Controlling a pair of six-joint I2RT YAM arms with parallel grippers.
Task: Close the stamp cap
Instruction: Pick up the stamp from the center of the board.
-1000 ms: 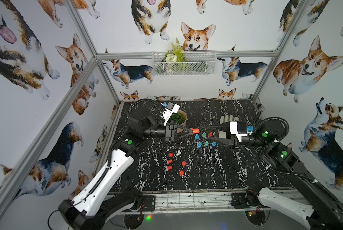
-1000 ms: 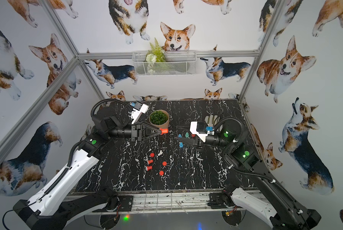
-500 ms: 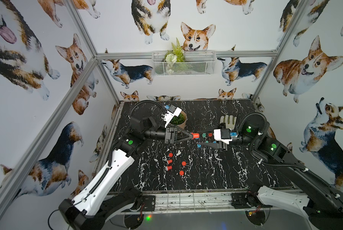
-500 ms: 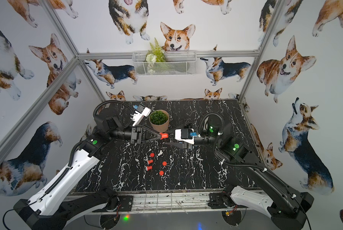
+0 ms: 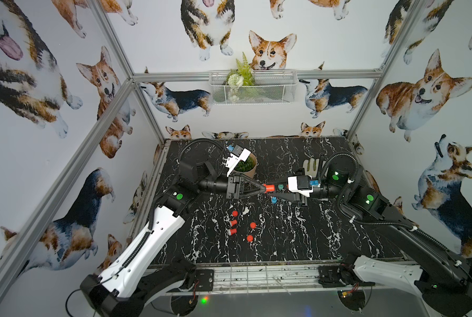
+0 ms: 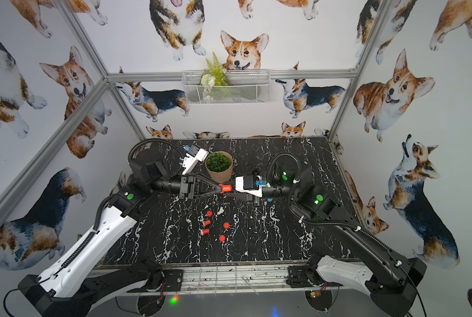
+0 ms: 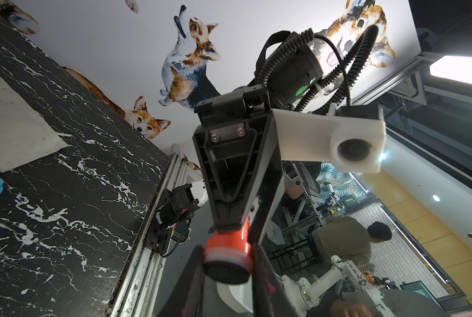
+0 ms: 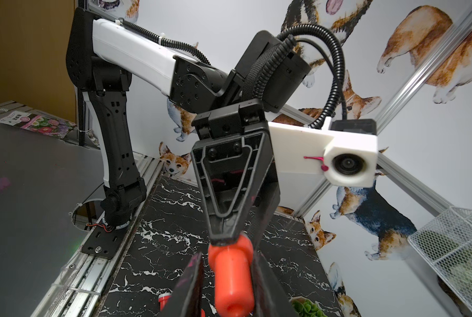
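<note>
An orange stamp (image 5: pixel 270 188) (image 6: pixel 226 188) hangs above the middle of the black marble table (image 5: pixel 298 236). My left gripper (image 5: pixel 264 188) (image 6: pixel 218 188) (image 7: pixel 228 252) is shut on the stamp's (image 7: pixel 226 247) wide end, which has a pale band and a dark face. I cannot tell the cap apart from the body. My right gripper (image 5: pixel 268 189) (image 6: pixel 225 189) (image 8: pixel 229 258) comes from the opposite side. Its jaws straddle the stamp's (image 8: pixel 233 277) narrow handle: one pad touches it and a gap shows on the other side.
Several loose red stamps (image 5: pixel 233 222) lie on the table in front of the grippers. Blue ones (image 5: pixel 273 201) lie under the right gripper. A potted plant (image 6: pixel 218 164) stands just behind the left gripper. A white glove (image 5: pixel 311 164) lies at the back right, and a wire basket (image 5: pixel 252 87) hangs on the back wall.
My right arm has swung left from the right side until its jaws reach the stamp, and they have narrowed around it. My left gripper keeps hold of the stamp, almost still.
</note>
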